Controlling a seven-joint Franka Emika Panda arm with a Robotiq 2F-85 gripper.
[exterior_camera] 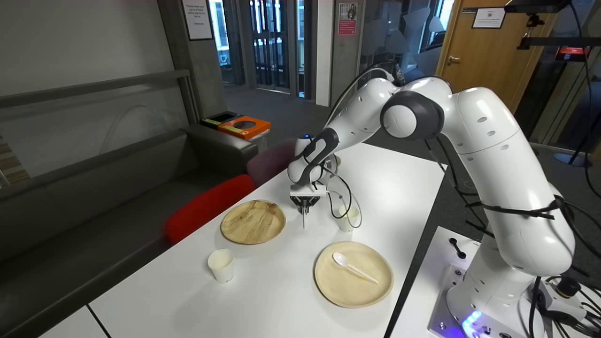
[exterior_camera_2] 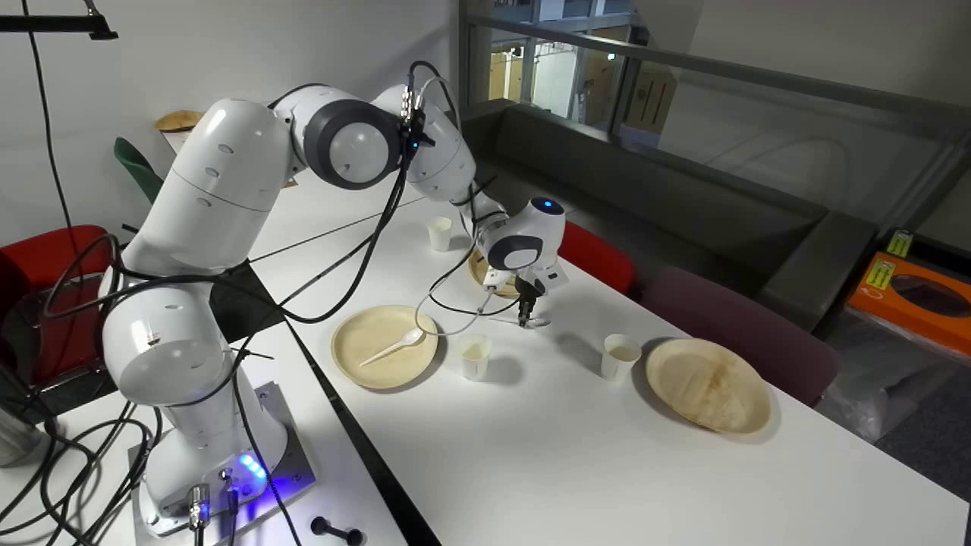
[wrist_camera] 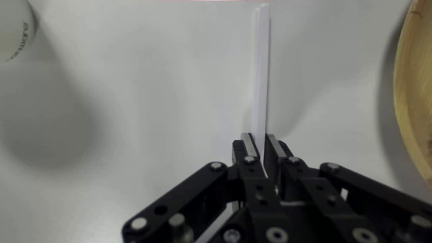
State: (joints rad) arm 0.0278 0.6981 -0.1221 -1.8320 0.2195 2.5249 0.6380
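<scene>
Items Incompletely Seen

White utensil (wrist_camera: pixel 260 74): one end hidden by the gripper (wrist_camera: pixel 259 139), wrist view.
Cup (wrist_camera: pixel 13 28): cut by top and left edges there; lettering unclear.
Wooden plate (wrist_camera: pixel 413 104): cropped at right; partly behind the arm (exterior_camera_2: pixel 444 155) in an exterior view.
Door notice (exterior_camera: pixel 489 18): print too small to read.

A framed sign (exterior_camera: pixel 197 19) on the grey pillar (exterior_camera: pixel 206 70) begins "Please"; the rest is too small. The white cup (wrist_camera: pixel 14 28) bears unclear lettering.

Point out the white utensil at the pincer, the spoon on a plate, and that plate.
White utensil (wrist_camera: pixel 262 77): wrist view, on its handle.
Spoon (exterior_camera: pixel 357 270): in an exterior view, on its handle.
Plate (exterior_camera: pixel 346 291): in an exterior view, on bare surface.
</scene>
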